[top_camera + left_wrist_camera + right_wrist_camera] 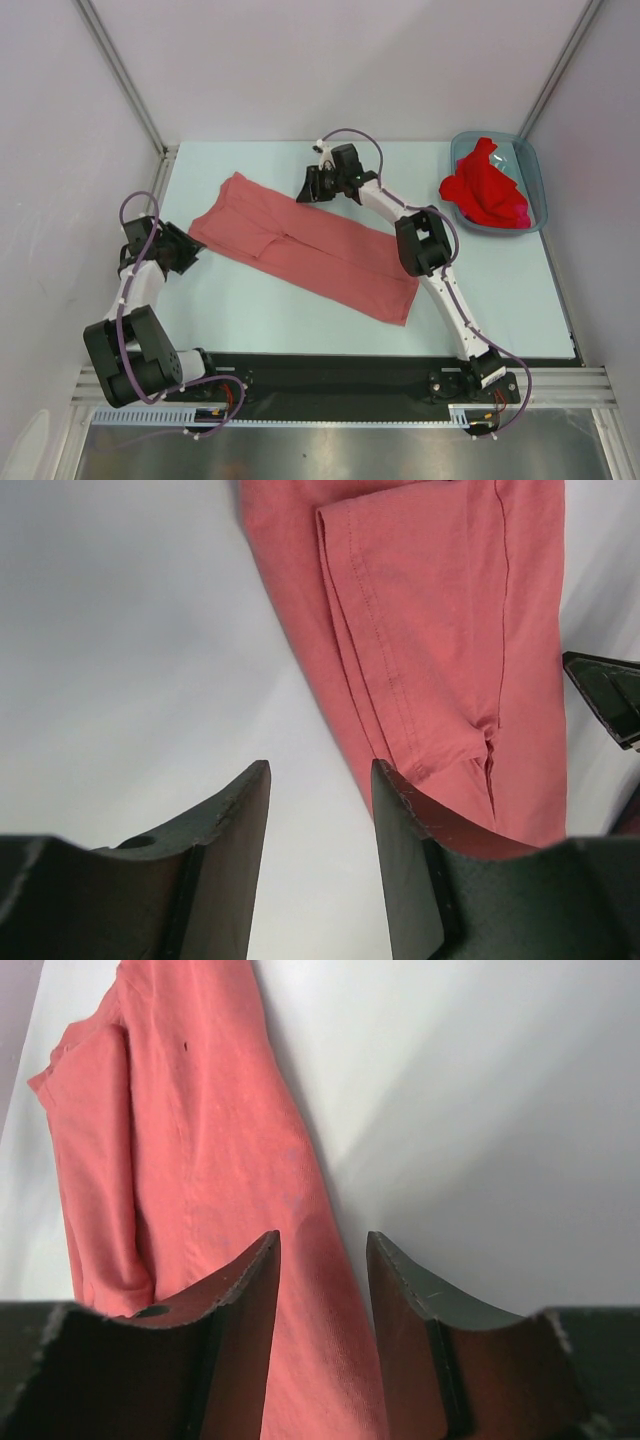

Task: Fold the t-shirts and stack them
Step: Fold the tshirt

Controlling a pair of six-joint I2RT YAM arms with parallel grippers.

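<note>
Right tool (322,1250), jaws apart, covers far edge of salmon t-shirt (190,1140).

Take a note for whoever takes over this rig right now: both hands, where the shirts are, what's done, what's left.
Left hand: open, holding nothing, at the left end of the pink t-shirt.
Right hand: open, holding nothing, over the shirt's far long edge.
The pink t-shirt lies diagonally on the table, folded lengthwise into a long strip.
Red t-shirts: crumpled in the bin at the far right; number unclear.
Done: the lengthwise fold of the pink one.
Left: fold the strip shorter, then fold the red ones and stack them all.
</note>
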